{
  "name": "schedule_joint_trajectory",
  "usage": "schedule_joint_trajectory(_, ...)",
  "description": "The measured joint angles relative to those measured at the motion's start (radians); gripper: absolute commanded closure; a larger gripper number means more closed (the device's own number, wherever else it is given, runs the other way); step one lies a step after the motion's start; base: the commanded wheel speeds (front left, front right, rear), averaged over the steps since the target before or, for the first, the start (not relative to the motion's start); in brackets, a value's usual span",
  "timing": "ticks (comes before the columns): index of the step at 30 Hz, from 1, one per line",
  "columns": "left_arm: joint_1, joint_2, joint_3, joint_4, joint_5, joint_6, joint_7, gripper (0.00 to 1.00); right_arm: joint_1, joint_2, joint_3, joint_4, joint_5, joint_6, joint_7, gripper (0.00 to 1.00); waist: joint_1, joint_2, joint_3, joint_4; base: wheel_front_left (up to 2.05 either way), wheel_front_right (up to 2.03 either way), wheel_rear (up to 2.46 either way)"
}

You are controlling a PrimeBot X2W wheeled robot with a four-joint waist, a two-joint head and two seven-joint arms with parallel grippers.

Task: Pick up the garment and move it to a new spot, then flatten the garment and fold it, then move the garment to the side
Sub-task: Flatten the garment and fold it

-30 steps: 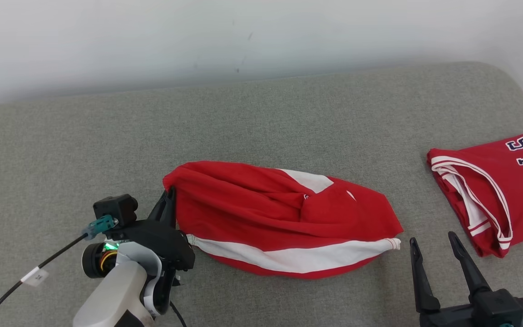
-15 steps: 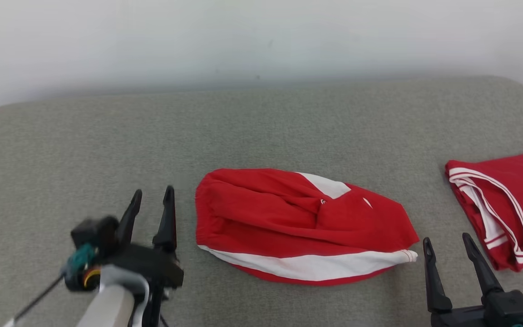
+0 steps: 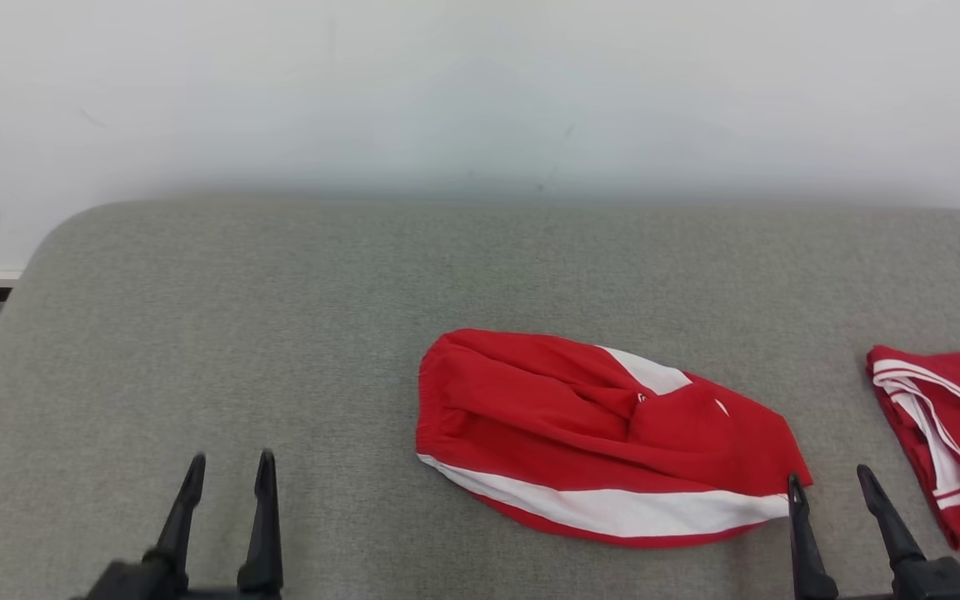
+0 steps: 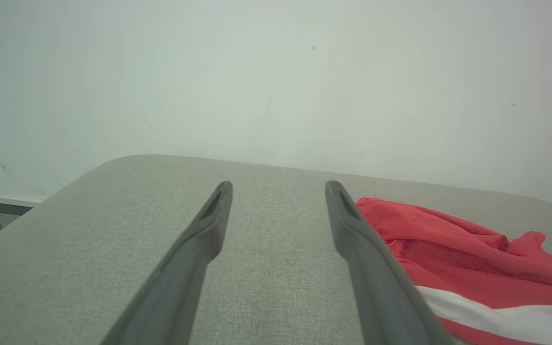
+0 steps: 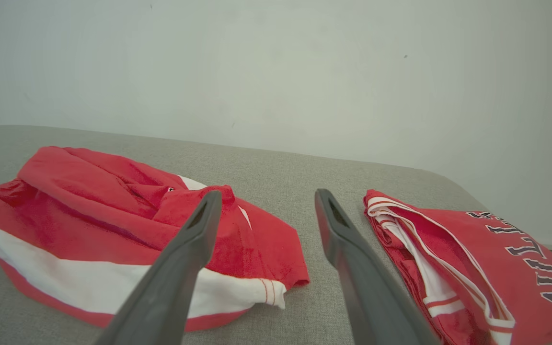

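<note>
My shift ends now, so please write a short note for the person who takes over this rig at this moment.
Left tool: open, empty, over bare pad, left of the garment.
Right tool: open, empty, at the garment's right end.
Garment: bunched, not flat, mid-pad. A folded jersey lies to its right.
Done: perhaps the first move; cannot tell.
Left: flatten, fold, move aside.
</note>
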Motion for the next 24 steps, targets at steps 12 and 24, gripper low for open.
schedule_joint_trajectory(12, 0.127, -0.022, 0.064, 0.042, 0.106, -0.028, 0.0, 0.0, 0.056, 0.0, 0.021, 0.061, 0.015, 0.0, -0.007, 0.0, 0.0, 0.0001, -0.049, 0.043, 0.0, 0.0, 0.0)
schedule_joint_trajectory(24, 0.141, -0.031, 0.083, 0.078, 0.114, -0.046, 0.0, 0.0, 0.075, 0.0, 0.035, 0.086, 0.032, 0.0, -0.009, 0.0, 0.0001, 0.0, -0.066, 0.032, 0.0, 0.0, 0.0)
